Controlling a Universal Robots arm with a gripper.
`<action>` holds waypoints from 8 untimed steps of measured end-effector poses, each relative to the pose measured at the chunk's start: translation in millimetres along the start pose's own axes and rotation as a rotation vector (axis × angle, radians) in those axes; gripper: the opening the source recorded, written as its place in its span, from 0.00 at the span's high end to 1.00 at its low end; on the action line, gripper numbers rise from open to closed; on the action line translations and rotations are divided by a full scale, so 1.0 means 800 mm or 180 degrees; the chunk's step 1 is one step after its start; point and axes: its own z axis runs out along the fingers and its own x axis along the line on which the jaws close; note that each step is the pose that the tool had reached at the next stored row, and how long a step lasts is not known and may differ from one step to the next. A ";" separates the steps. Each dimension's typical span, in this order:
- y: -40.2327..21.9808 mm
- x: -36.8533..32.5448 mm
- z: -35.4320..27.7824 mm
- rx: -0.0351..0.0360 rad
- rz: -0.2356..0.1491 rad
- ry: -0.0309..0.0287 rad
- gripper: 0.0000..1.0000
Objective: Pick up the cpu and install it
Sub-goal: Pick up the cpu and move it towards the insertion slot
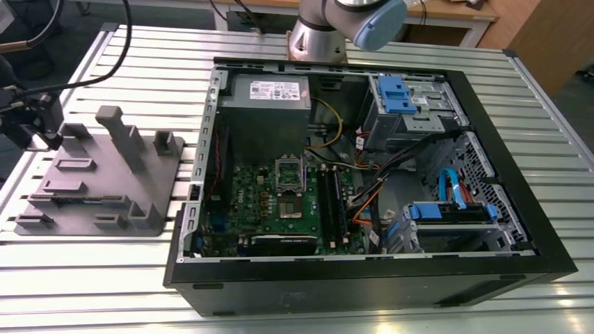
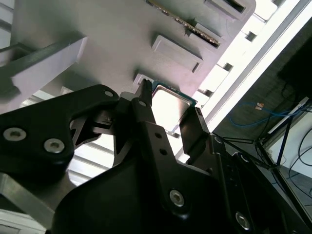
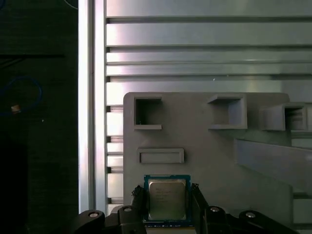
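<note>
The cpu (image 3: 166, 199), a flat square chip with a silvery top and green rim, sits between the fingers of my gripper (image 3: 167, 195) in both wrist views. One black finger (image 3: 139, 201) lies against one edge and the other against the opposite edge; the gripper is shut on the cpu (image 2: 168, 108), well above the grey fixture plate (image 3: 204, 156). In the exterior view my gripper (image 1: 35, 131) hangs at the far corner of the fixture (image 1: 93, 188), on the exterior view's left. The motherboard's open socket (image 1: 289, 174) lies inside the computer case (image 1: 371, 268).
The open black case fills the middle and right of the ribbed metal table (image 1: 93, 264). Upright grey blocks (image 1: 121, 136) stand on the fixture. Cables and blue drive bays (image 1: 450, 212) crowd the case's right side. The table edge (image 3: 92, 122) runs just past the fixture.
</note>
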 end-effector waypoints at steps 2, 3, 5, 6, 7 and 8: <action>0.0005 -0.0002 -0.0098 0.0000 0.0000 0.0000 0.53; 0.0007 -0.0002 -0.0143 0.0000 0.0000 0.0000 0.53; 0.0012 -0.0003 -0.0231 0.0000 0.0000 0.0000 0.53; 0.0013 -0.0004 -0.0273 0.0000 0.0000 0.0000 0.53; 0.0015 -0.0005 -0.0313 0.0000 0.0000 0.0000 0.53; 0.0017 -0.0005 -0.0351 0.0000 0.0000 0.0000 0.53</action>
